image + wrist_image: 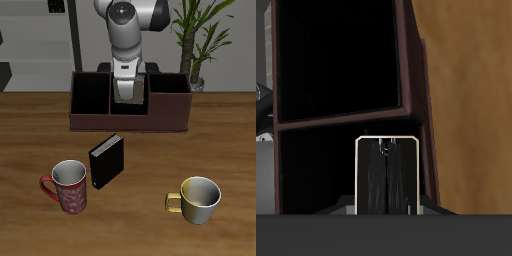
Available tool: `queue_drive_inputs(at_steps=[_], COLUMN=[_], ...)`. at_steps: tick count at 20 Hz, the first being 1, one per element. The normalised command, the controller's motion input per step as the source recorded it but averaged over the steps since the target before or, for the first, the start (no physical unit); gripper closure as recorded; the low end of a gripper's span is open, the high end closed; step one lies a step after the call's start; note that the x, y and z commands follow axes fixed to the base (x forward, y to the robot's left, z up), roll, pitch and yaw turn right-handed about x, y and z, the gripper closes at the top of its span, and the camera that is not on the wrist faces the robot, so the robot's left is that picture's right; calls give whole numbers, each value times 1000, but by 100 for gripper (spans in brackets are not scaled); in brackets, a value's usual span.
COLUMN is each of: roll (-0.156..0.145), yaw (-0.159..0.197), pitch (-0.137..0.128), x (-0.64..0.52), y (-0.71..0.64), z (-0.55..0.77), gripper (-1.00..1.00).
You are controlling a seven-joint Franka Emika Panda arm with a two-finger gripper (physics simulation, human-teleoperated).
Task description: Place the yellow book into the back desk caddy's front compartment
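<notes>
The back desk caddy point(128, 120) is a long dark reddish-brown box at the back of the table. My gripper point(128, 93) reaches down into its divided middle section. In the wrist view the gripper point(386, 207) is shut on the yellow book point(386, 175), seen end-on as a pale-rimmed rectangle with a dark shaded face. The book stands upright in a small cell point(316, 170), next to the caddy's wall point(416, 120) and beside the partition point(336, 123) to a larger cell. In the exterior view the top of the book shows as a pale tan rectangle between the gripper fingers.
A thick black book point(107, 160) stands on the table in front of the caddy. A red mug point(68, 187) and a yellow mug point(198, 197) stand near the table's front edge. A potted plant point(195, 40) stands behind the caddy.
</notes>
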Motion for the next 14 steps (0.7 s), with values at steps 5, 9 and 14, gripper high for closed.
queue_drive_inputs(at_steps=[5, 9, 14], roll=[-1, -4, -8], yaw=[3, 4, 2], pitch=[14, 9, 6], x=[6, 40, 74], y=[-39, -58, -86], z=[-80, -86, -92], gripper=[100, 100, 100])
